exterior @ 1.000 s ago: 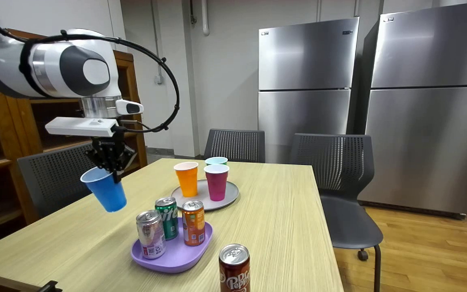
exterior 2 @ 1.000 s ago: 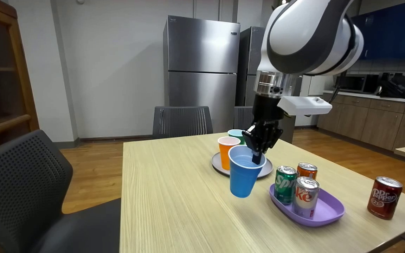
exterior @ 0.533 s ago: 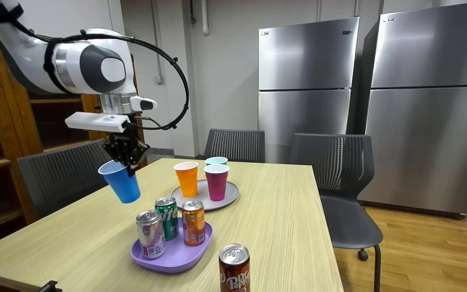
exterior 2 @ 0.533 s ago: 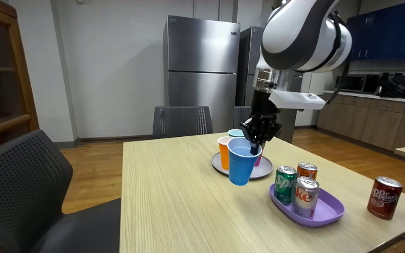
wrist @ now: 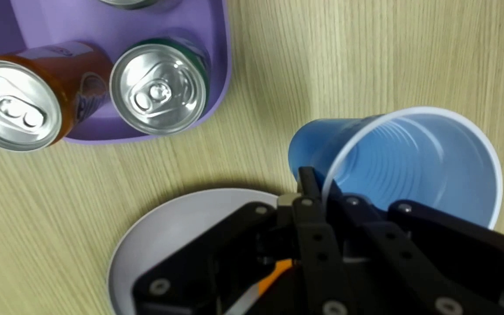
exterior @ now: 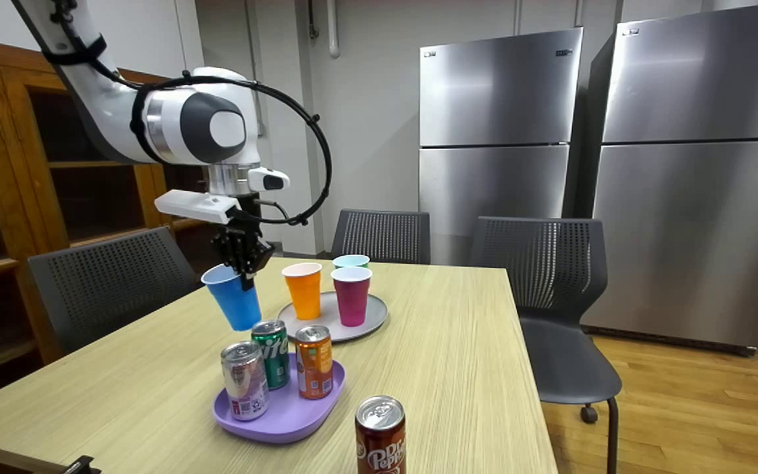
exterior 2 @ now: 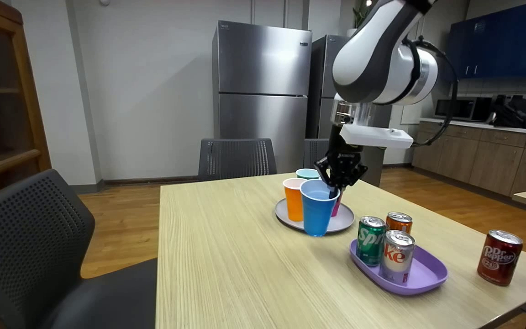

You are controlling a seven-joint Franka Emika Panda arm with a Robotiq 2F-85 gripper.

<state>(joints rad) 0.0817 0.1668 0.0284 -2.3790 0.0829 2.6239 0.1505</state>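
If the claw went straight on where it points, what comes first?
Probably the tabletop below, touched first by the blue cup in the claw; the gray plate looks close, clearance unclear.

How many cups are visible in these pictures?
4: blue cup held by the gripper; orange cup and magenta cup on the gray plate; teal cup behind them, its base hidden.
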